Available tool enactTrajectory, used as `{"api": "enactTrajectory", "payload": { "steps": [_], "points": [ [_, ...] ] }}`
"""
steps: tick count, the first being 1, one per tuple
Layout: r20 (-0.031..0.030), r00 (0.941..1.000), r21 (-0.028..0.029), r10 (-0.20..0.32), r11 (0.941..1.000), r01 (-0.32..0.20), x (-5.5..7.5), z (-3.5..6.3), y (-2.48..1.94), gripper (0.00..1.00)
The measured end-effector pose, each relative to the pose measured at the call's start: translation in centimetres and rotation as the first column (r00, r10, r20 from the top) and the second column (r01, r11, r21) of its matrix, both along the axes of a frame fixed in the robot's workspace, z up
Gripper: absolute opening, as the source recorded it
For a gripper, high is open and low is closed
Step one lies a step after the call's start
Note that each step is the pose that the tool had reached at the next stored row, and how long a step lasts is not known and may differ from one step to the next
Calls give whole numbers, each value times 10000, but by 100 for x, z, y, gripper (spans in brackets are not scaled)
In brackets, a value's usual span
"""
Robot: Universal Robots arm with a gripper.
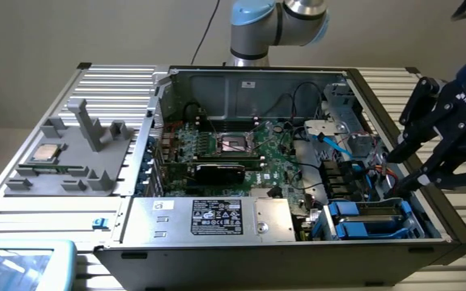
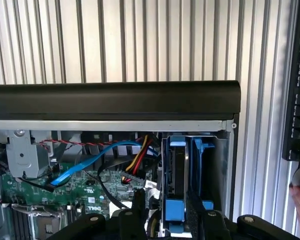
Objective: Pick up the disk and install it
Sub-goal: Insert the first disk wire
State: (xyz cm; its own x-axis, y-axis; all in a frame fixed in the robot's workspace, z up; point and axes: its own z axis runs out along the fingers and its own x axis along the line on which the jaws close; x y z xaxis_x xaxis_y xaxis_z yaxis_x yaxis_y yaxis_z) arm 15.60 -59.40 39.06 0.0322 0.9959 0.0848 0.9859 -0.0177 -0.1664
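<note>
On the ribbed bench (image 1: 31, 212) lies an open computer case (image 1: 249, 91), its motherboard (image 1: 241, 151) exposed. Along the case's near edge sits a silver box (image 1: 209, 218). Over the case's edge on the exterior view's right hangs the gripper (image 1: 397, 173), its fingers (image 2: 140, 205) spread apart and grasping nothing. The disk (image 2: 176, 170) stands on edge in its blue carrier, in the bay at the case's near corner on that side. The wrist view shows it between the fingers. Whether they touch it I cannot tell.
</note>
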Motion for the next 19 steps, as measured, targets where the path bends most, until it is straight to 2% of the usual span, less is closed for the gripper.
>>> {"api": "enactTrajectory", "payload": {
  "steps": [3, 4, 5, 8, 9, 11, 13, 18, 19],
  "points": [
    [-180, 9998, 271, 2, 9996, 2, 29, 0, 0, 45],
    [-227, 9997, 332, 4, 9994, 4, 38, 0, 0, 45],
    [-257, 9997, 337, 2, 9994, 6, 44, 0, -4, 45],
    [-258, 9997, 338, 0, 9994, 8, 46, -1, -5, 45],
    [-280, 9996, 337, -2, 9994, 11, 51, 0, -8, 45],
    [-376, 9993, 337, -46, 9994, 59, 51, 0, -15, 45],
    [-429, 9989, 336, -192, 9992, 206, 50, 0, -19, 45],
    [-447, 9974, 336, -564, 9978, 579, 52, -5, -19, 45],
    [-468, 9970, 335, -617, 9974, 633, 51, -6, -19, 45]
  ]
}}
